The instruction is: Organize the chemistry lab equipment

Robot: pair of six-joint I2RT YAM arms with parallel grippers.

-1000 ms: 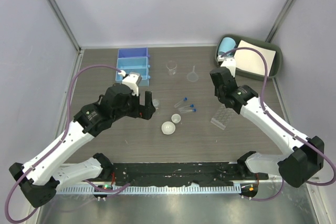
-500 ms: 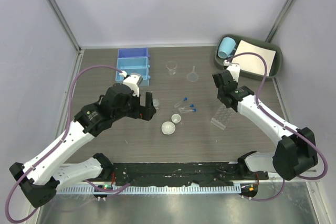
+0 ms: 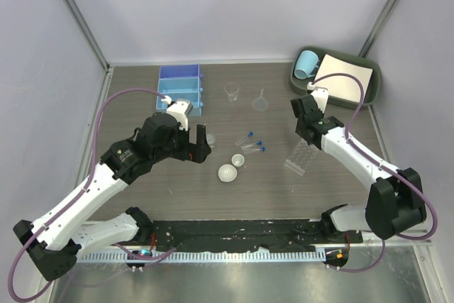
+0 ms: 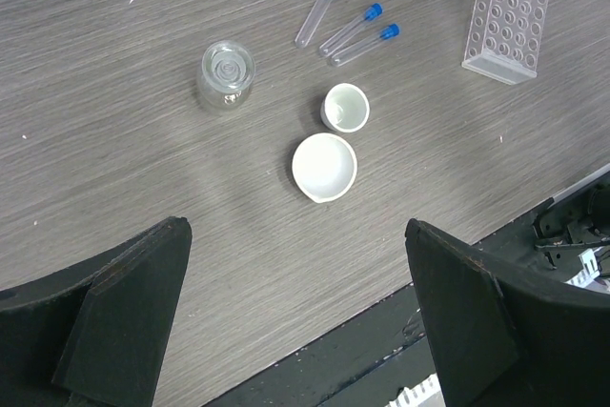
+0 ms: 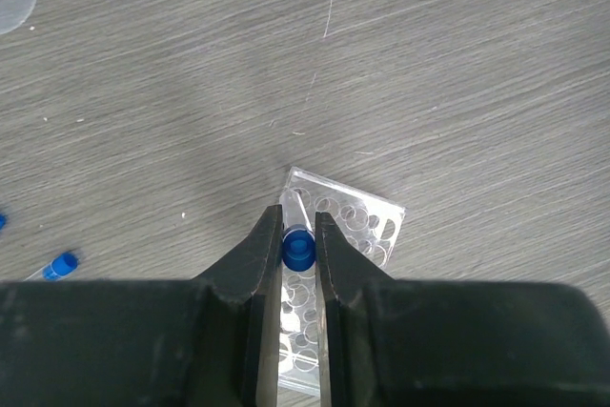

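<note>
Along the near edge runs a black rail (image 3: 241, 232) where both arms are bolted. From it a grey table (image 3: 269, 193), matte and finely streaked like wood grain, stretches back to plain pale walls. The clear tube rack (image 3: 301, 157), a hard see-through block with rows of round holes, lies right of centre. Straight above the rack hangs the right gripper (image 5: 297, 226), its black fingers drawn narrow on the blue cap of the held tube (image 5: 298, 249), whose slim clear body points down at the rack's top; whether its tip sits in a hole I cannot tell. Left of the rack stand two glossy white round dishes: the large dish (image 4: 324, 166), with a small pouring lip, and the small dish (image 4: 345, 107) just beside it. Between these and the rack, slightly farther back, three loose tubes (image 4: 351, 29) lie flat, side by side. Farther left of the rack, well apart, the left gripper (image 4: 294, 231) hovers with its jaws spread wide, holding nothing. The near beaker (image 4: 227, 73), small and clear, stands upright ahead of its fingers. Beyond the rack to the left are a clear funnel (image 3: 261, 102) and the far beaker (image 3: 231, 91). Far left of the rack sits a blue plastic organiser (image 3: 179, 86) with compartments. Behind the rack, a dark green tray (image 3: 374, 79) holds a light-blue mug (image 3: 306, 64) and a white paper sheet (image 3: 345, 79).
</note>
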